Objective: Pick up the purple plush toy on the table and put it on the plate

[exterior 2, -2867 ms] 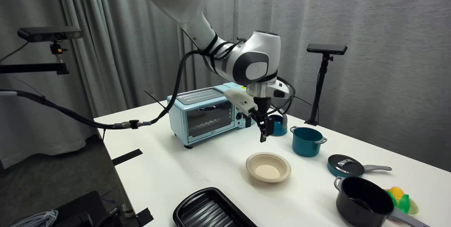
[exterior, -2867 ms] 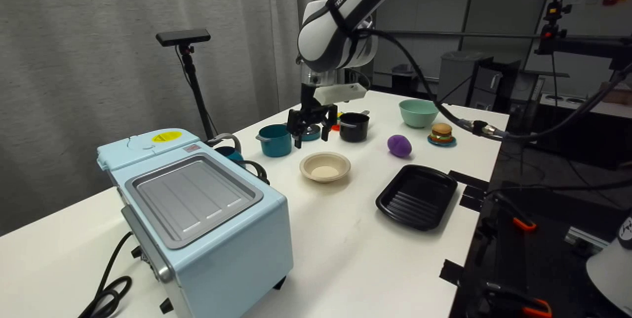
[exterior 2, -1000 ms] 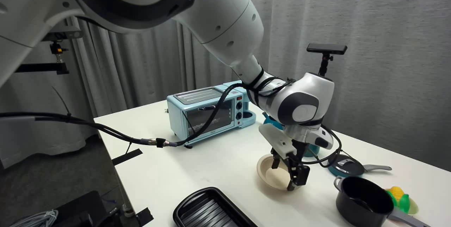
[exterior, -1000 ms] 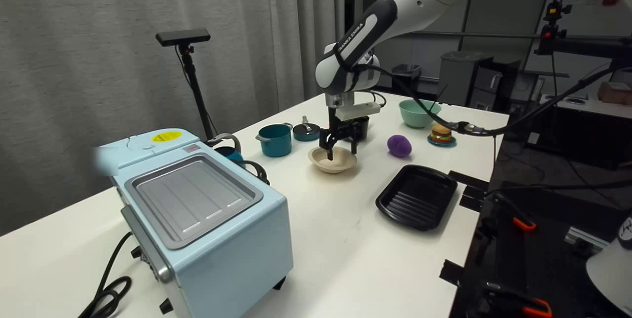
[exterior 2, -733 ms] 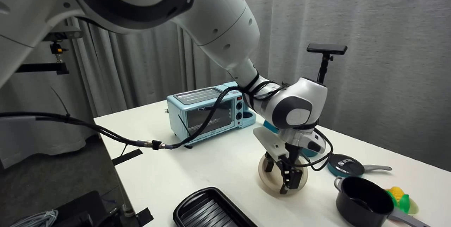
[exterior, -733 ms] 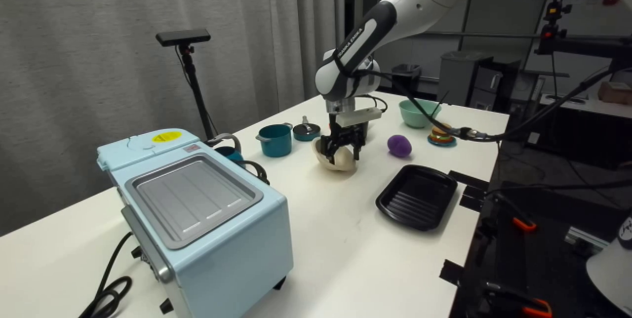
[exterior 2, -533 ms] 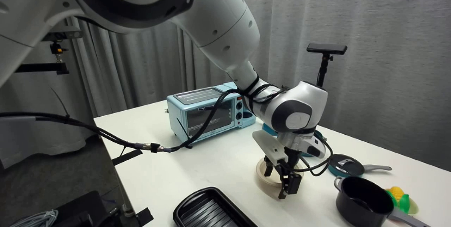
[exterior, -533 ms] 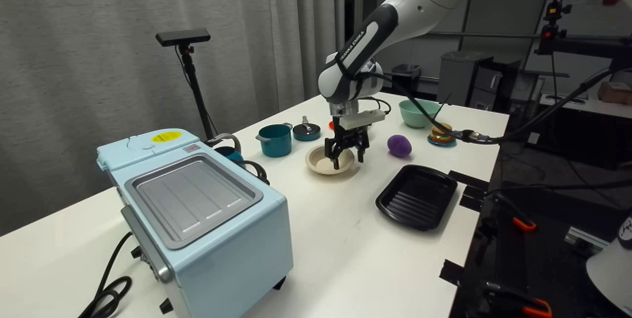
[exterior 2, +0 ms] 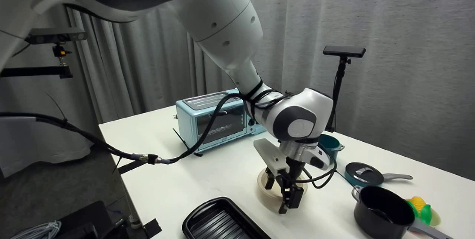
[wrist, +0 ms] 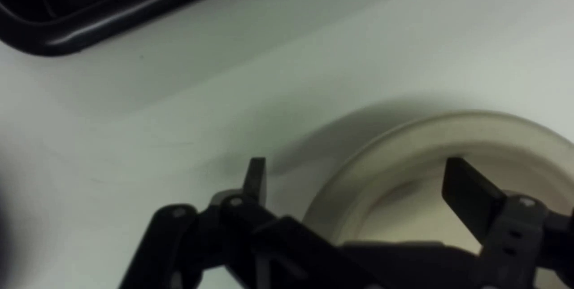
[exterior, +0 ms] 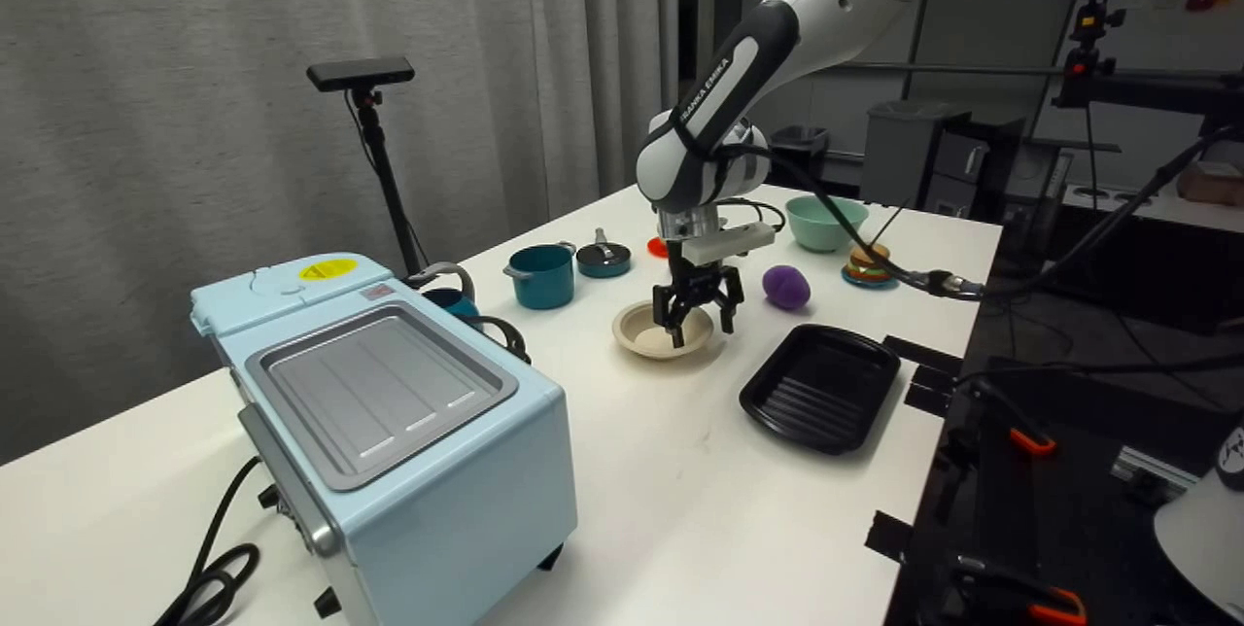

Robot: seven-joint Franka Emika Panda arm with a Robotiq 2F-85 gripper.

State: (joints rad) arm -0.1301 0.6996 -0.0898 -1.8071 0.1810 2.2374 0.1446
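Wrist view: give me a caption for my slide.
Open gripper, one finger over the cream plate, one over the white table, black tray at upper left.

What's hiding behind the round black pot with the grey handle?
In an exterior view, a yellow corn-like toy and bright green pieces peek out. The round black pot hides the rest.

Mounted cameras [exterior: 360, 74] and 1 robot arm [exterior: 770, 35] suggest a lab.
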